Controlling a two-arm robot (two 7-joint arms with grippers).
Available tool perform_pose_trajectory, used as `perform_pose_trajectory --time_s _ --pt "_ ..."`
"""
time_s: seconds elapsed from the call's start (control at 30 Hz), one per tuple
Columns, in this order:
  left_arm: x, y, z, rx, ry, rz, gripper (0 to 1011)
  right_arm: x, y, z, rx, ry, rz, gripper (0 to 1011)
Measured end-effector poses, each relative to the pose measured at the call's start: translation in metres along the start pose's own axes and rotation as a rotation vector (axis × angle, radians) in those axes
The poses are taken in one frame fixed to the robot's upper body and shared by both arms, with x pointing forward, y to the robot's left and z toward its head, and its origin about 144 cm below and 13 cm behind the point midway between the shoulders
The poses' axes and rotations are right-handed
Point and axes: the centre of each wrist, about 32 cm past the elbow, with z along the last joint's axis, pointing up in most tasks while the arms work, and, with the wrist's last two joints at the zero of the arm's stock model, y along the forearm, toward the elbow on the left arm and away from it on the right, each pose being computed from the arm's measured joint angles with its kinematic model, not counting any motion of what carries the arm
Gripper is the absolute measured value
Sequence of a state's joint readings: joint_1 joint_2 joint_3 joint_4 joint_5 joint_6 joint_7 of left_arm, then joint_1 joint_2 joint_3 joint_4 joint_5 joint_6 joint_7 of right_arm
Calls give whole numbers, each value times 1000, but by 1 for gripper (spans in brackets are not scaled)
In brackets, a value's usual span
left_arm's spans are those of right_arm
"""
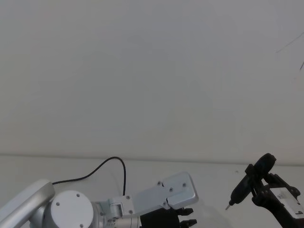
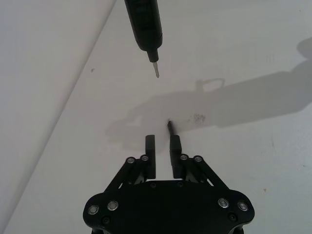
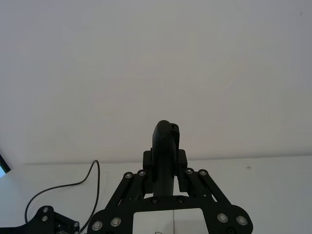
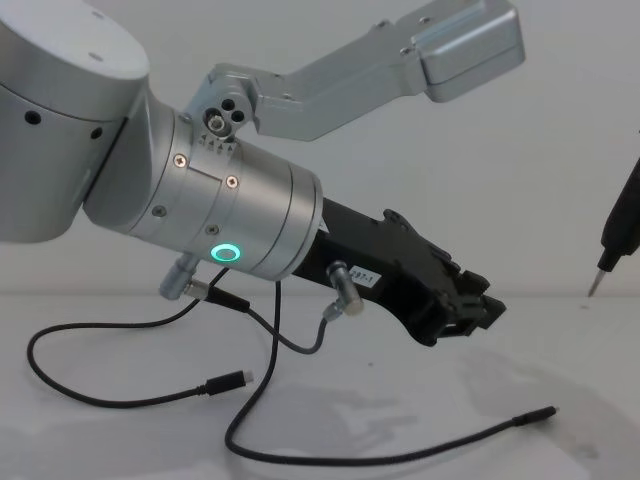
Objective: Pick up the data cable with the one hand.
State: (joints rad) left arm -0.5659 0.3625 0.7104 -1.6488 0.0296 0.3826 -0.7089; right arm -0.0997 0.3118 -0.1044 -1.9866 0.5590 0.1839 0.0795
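The data cable (image 4: pixel 520 420) lies on the white table, a thin black line ending in a slim black plug toward the right. My left gripper (image 4: pixel 485 310), black on a silver wrist with a green ring, hangs tilted just above and left of that plug. In the left wrist view its fingers (image 2: pixel 149 146) stand a narrow gap apart with nothing between them, and the plug tip (image 2: pixel 169 126) pokes out on the table just beyond one finger. My right gripper (image 3: pixel 165 161) is at the right, shut on a dark pointed tool (image 3: pixel 165 141).
A second black cable with a silver-tipped plug (image 4: pixel 235 380) lies left of the data cable under my left wrist. The tool's metal tip (image 4: pixel 597 283) hovers above the table at the right. A white wall rises close behind the table.
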Motion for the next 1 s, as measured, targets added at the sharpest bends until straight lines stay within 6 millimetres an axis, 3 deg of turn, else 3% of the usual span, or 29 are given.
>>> perform_pose_trajectory --time_s 0.5,0.83,1.0 --pt "-1 1 -4 -13 11 29 612 1 3 -5 -7 -29 -3 268" --pt "-8 6 -23 -72 64 157 919 6 15 -30 -27 -155 -14 268" --pt "-11 9 -32 -97 93 223 1001 9 20 -41 -37 -215 -14 268"
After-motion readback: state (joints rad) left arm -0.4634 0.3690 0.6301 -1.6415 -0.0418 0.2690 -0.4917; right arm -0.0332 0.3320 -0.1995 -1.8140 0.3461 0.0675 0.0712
